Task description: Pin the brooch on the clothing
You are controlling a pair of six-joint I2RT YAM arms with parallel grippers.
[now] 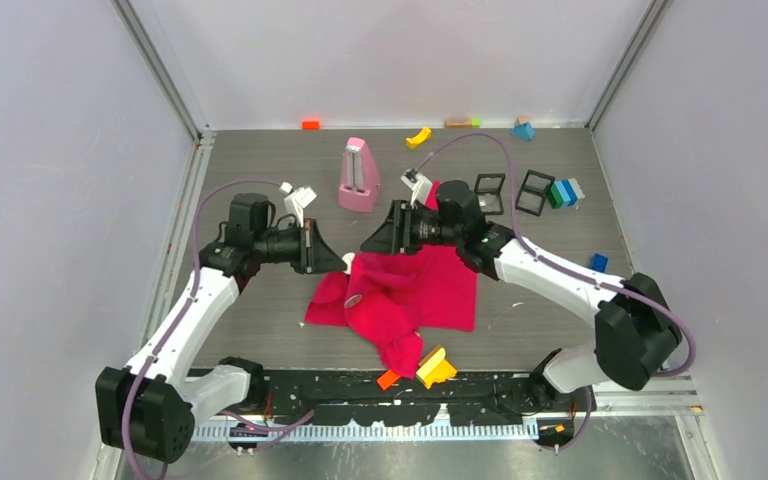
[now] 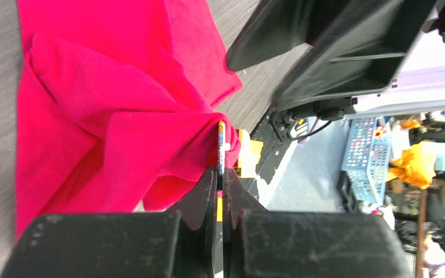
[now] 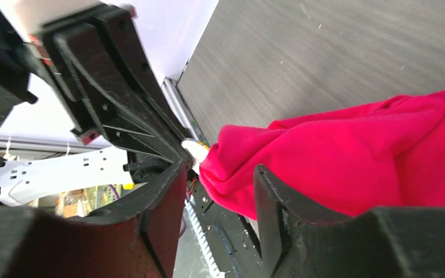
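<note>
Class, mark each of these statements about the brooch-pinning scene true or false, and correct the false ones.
1. The left gripper is shut on the brooch. True.
2. The T-shirt lies smooth and flat. False: it is crumpled, with one fold raised between the fingers of the right gripper.
3. The right gripper is shut and empty. False: its fingers stand apart around that fold.
4. A pink metronome stands upright beyond the T-shirt. True.
5. The black square frames lie beside the left arm. False: they lie on the right arm's side of the table.
</note>
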